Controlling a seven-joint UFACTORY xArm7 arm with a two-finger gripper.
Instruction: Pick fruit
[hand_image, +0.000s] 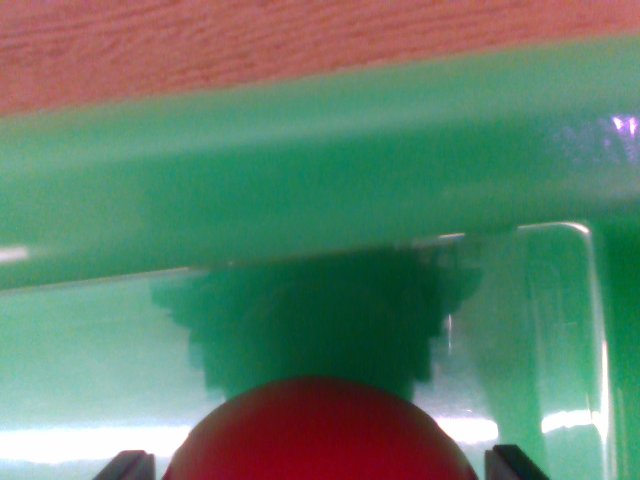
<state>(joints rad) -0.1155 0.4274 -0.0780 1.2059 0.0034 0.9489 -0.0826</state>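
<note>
Fruit progress: grasp looks under way, lift still to come, judging by the view.
Bench (200, 50): reddish wood grain along the top edge.
Green tray (320, 150): glossy plastic wall filling most of the view, floor below it.
Red fruit (320, 435): round, bottom centre, over the tray floor.
Claw (320, 468): dark tips flank the fruit; whether they clamp it cannot be told.
</note>
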